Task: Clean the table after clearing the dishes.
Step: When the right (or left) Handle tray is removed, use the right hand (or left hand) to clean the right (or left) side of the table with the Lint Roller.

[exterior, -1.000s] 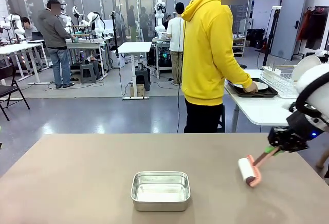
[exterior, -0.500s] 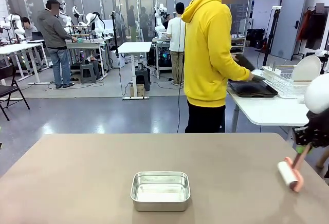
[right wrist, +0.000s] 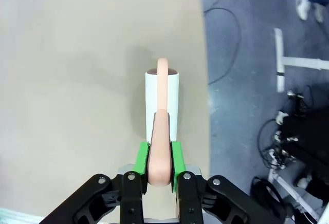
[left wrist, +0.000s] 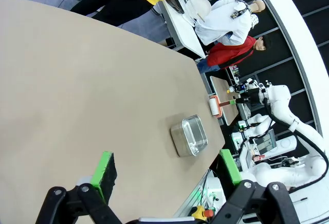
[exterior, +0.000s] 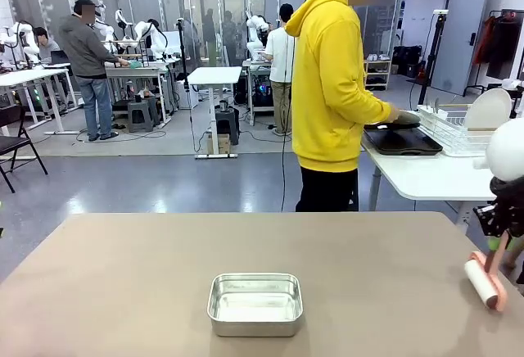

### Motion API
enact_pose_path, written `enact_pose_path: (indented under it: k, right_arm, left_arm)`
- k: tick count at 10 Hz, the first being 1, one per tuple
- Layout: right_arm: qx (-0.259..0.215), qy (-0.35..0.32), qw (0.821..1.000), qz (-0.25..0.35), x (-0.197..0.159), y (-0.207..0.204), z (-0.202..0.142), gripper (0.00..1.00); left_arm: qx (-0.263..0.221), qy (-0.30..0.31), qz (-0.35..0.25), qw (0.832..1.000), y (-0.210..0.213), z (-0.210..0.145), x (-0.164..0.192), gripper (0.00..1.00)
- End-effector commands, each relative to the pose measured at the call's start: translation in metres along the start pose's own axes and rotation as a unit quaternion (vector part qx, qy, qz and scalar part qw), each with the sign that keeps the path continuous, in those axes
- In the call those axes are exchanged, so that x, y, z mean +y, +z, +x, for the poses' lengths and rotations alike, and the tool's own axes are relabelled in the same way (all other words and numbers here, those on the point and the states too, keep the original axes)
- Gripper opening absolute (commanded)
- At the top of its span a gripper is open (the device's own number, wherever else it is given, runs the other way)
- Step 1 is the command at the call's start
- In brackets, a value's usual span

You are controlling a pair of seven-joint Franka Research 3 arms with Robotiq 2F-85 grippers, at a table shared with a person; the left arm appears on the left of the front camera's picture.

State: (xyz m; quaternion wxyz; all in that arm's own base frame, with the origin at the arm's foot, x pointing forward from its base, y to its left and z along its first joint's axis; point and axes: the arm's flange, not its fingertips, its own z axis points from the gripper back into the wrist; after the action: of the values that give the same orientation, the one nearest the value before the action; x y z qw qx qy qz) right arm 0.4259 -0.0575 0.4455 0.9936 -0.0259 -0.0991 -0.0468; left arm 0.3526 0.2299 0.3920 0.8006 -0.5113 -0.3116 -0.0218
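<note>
The taupe table [exterior: 123,275] carries a pink-handled lint roller [exterior: 485,282] near its right edge, white roll at the bottom. My right gripper [exterior: 498,246] is shut on the roller's handle; the right wrist view shows the green pads [right wrist: 141,157] clamped on the pink handle [right wrist: 160,147], with the roll [right wrist: 162,100] ahead. My left gripper [left wrist: 167,167] hangs open over the table [left wrist: 77,80] with nothing between its pads. Of the dishes, dark trays [exterior: 403,140] lie on the white side table, where the person in a yellow hoodie [exterior: 332,79] holds one. A white plate [exterior: 489,109] stands in a rack.
A small square steel pan [exterior: 255,304] sits at the table's front middle, also seen as the pan [left wrist: 188,135] in the left wrist view. The table's right edge [right wrist: 201,80] runs close beside the roller. The white side table [exterior: 417,177] stands beyond the far right corner.
My right gripper has drawn the roller rightward to the table's right edge. The person has moved the plate off the tray and now lifts a tray.
</note>
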Motion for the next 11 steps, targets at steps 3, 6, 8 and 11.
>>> enact_pose_path:
  k: [3,6,8,11]
  right_arm:
    - [-0.025,0.088,0.99,0.108,0.026,0.076,-0.065,0.22]
    - [-0.037,0.127,0.989,0.067,0.059,0.101,-0.078,0.22]
    - [-0.033,0.118,0.989,0.082,0.055,0.108,-0.081,0.22]
    - [-0.033,0.118,0.989,0.082,0.055,0.108,-0.081,0.22]
  left_arm:
    - [-0.006,-0.001,0.003,1.0,0.001,-0.001,-0.001,1.0]
    - [-0.006,-0.001,0.003,1.0,0.001,-0.001,-0.001,1.0]
    - [-0.006,-0.001,0.003,1.0,0.001,-0.001,-0.001,1.0]
    - [-0.006,-0.001,0.003,1.0,0.001,-0.001,-0.001,1.0]
